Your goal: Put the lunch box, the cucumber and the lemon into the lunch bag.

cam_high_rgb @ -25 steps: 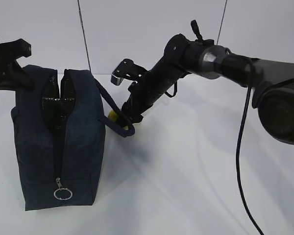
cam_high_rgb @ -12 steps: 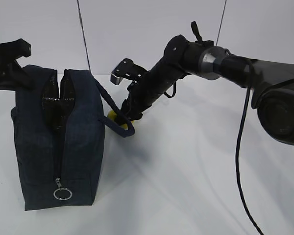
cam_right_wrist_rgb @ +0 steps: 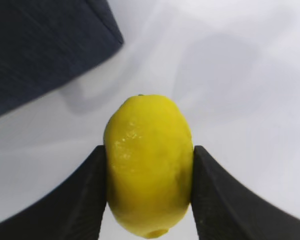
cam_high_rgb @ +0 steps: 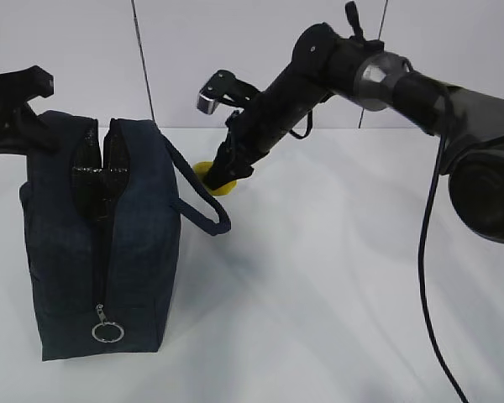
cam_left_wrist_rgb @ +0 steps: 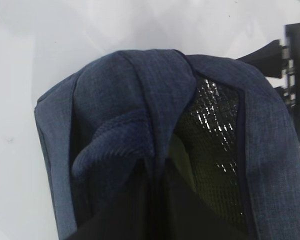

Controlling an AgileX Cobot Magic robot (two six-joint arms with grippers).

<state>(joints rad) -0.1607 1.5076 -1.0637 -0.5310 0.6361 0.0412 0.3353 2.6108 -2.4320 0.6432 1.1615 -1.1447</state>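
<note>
The lunch bag is dark navy and stands upright at the left, its top zipper open and shiny black lining showing. My left gripper is shut on the bag's top rim at the left side, with fabric running between its dark jaws. The yellow lemon sits squeezed between the fingers of my right gripper. It hangs in the air just right of the bag, near the strap handle; the lemon shows under the right gripper. The lunch box and cucumber are out of view.
A silver ring pull hangs at the bag's lower front. The white table stretches right of the bag, under the right arm and its black cable. A dull green shape lies inside the bag's mouth.
The right gripper closed on the lemon beside the bag and lifted it off the table, the arm rising. The left gripper and the bag stayed still.
</note>
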